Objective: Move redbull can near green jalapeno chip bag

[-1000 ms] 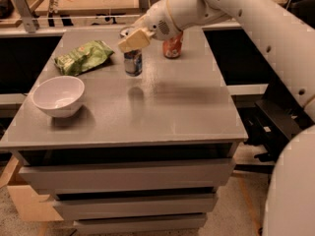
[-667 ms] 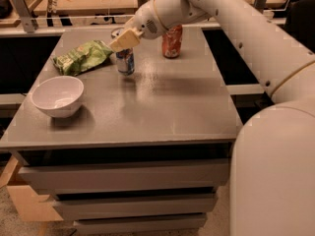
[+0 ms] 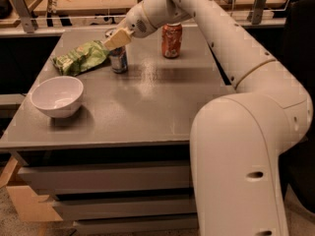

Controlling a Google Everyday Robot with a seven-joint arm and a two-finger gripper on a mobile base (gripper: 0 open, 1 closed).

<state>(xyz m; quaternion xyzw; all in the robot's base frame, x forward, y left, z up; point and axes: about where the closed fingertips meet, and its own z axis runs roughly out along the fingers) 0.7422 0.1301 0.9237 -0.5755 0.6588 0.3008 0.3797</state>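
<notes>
The redbull can [image 3: 118, 61], slim and blue-and-silver, stands upright on the grey table [image 3: 147, 112] at the back left. It stands right beside the right end of the green jalapeno chip bag [image 3: 81, 58], almost touching it. My gripper [image 3: 116, 37] reaches in from the right and sits around the can's upper part. Its tan fingers [image 3: 119, 37] are closed on the upper part of the can and hide part of its side.
An orange soda can [image 3: 172, 40] stands at the back of the table, right of the redbull can. A white bowl [image 3: 57, 96] sits at the left front. My white arm and base [image 3: 236, 146] fill the right side. Drawers are below the tabletop.
My gripper has carried the redbull can to the left, away from the orange can, until it stands next to the chip bag. The bowl and the orange can have stayed put.
</notes>
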